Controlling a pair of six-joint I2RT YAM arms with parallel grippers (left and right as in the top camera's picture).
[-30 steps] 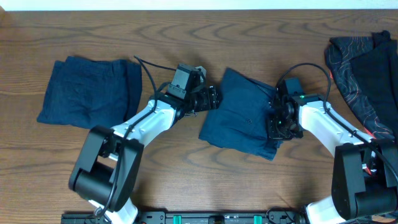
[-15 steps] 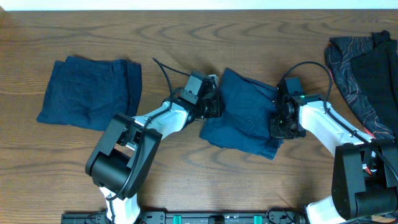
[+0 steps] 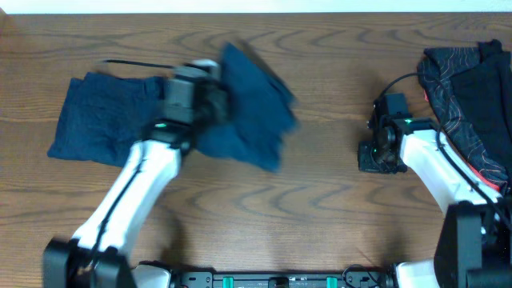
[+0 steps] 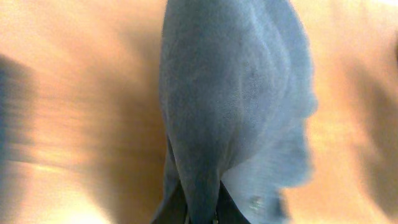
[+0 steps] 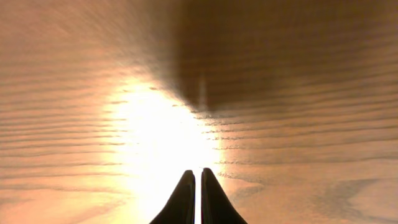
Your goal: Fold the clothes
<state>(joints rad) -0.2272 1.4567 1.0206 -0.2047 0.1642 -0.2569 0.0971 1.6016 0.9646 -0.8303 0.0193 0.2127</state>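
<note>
Your left arm has swung hard to the left since half a second ago, and the blue garment has gone with it: it no longer lies in the middle of the table but hangs off the left gripper, well toward the left side (the overhead view is smeared with motion there, so edges are soft). In the left wrist view the fingers are clamped together on a bunched edge of the cloth at the bottom of the picture, and the rest of the fabric trails away from them over the wood.

The garment's lower left edge overlaps or sits just beside the folded blue piece that lies flat at the left; you cannot tell from above whether the two touch.

Your right gripper has let go of the cloth it was pressing a moment ago and now sits over bare wood, well apart from the garment. Its fingers are drawn together with only a sliver between them, holding nothing. The dark patterned clothes lie heaped at the right edge, just beyond that arm.
</note>
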